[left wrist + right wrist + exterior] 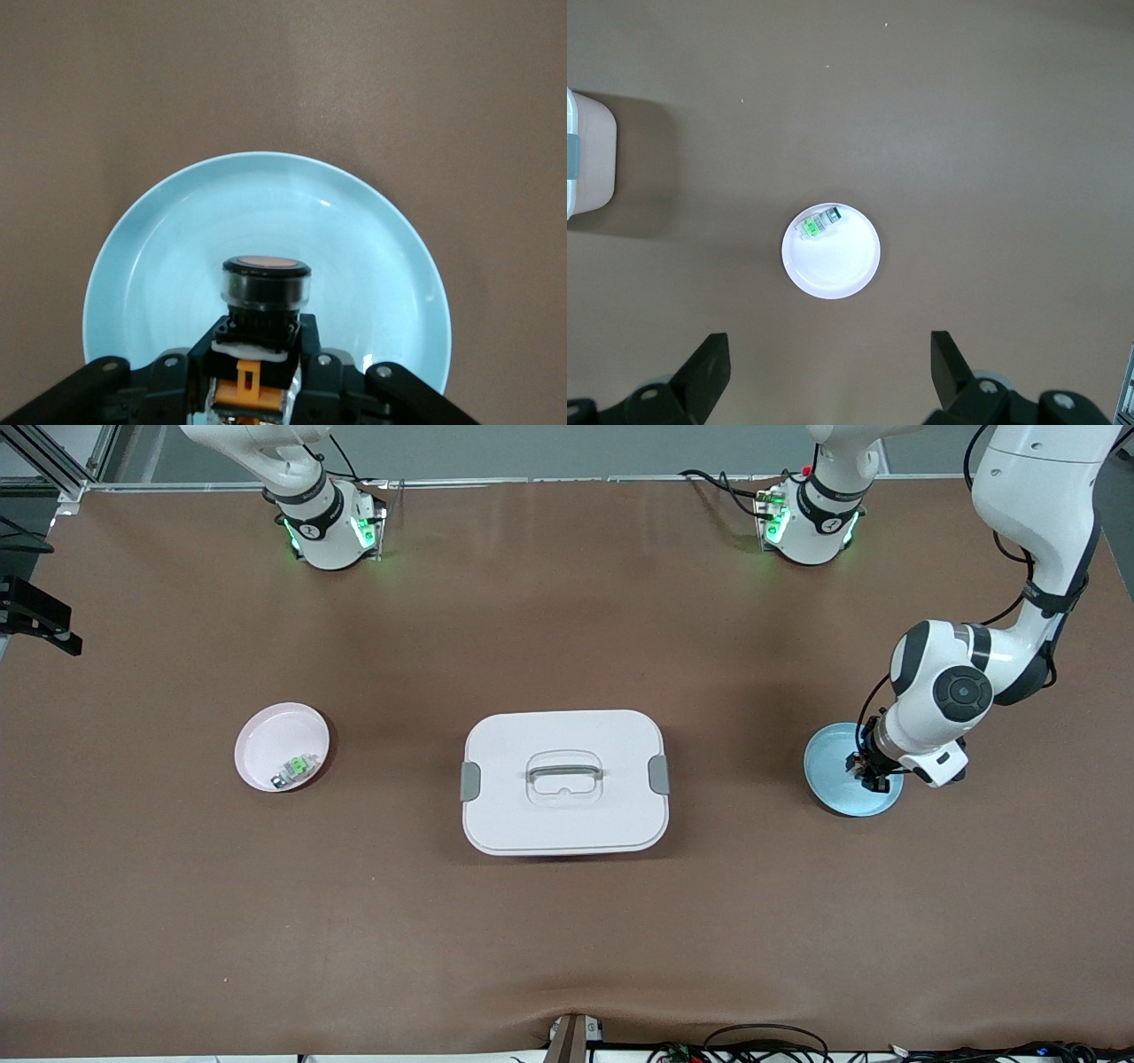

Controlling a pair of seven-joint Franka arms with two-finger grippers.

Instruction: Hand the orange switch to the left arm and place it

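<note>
The orange switch (266, 282), black with a round orange face, sits between my left gripper's fingers over the light blue plate (177, 239). My left gripper (257, 356) is shut on its body. In the front view the left gripper (873, 775) is low over the blue plate (828, 771) at the left arm's end of the table, and it hides the switch there. The white box (564, 819) stands at the table's middle. My right gripper (830, 363) is open and empty, high over the table beside the pink plate (833, 266).
The pink plate (275, 735) lies toward the right arm's end and holds a small green-and-silver switch (297, 769), which also shows in the right wrist view (819, 224). A corner of the box (585, 150) shows there too. Brown table surface lies between the plates and the box.
</note>
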